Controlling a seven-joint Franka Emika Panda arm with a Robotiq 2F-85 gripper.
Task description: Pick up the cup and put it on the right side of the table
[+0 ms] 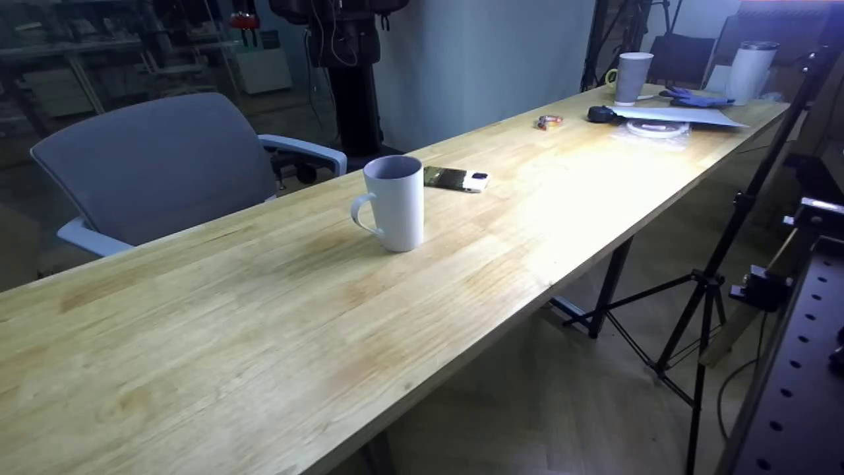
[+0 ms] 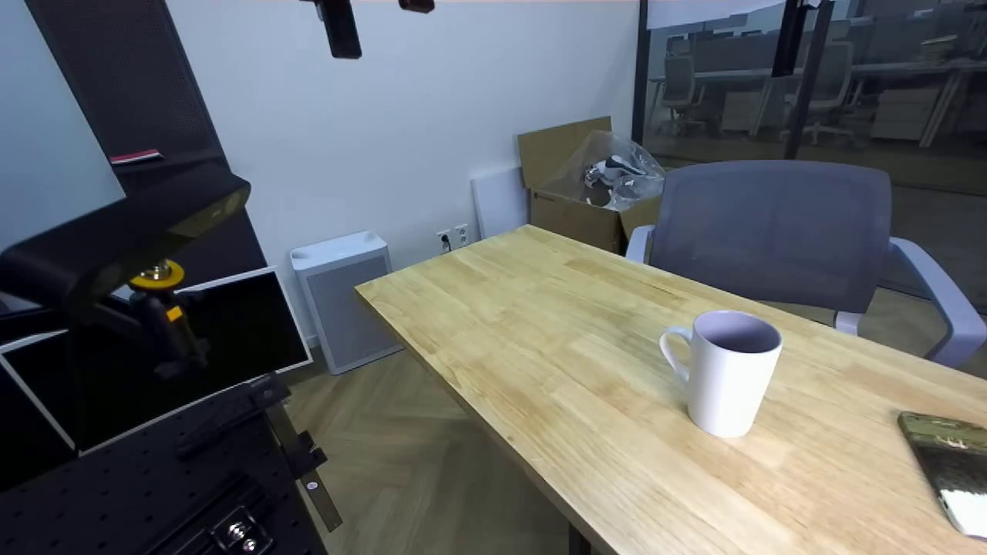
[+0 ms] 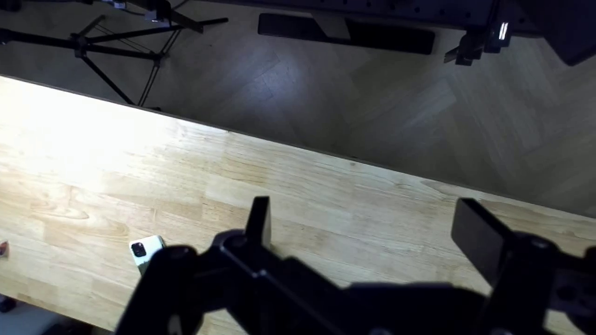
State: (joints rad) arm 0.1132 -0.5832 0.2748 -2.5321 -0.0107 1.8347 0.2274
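One grey chair flanks the wooden table; mug atop it; gripper spread wide.

The mug looks like smooth ceramic, and the tabletop is wood with grain showing. The chair back seems meshy, the box is cardboard, and the gripper looks pretty matt.

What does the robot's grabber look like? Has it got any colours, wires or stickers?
In the wrist view, the gripper is nearly all black. It has two chunky fingers ending in flat, squared-off pads, dark grey inside, with rounded joints behind. I see no wires or stickers on it, but it's dim and blurry. I can't make out the arm.
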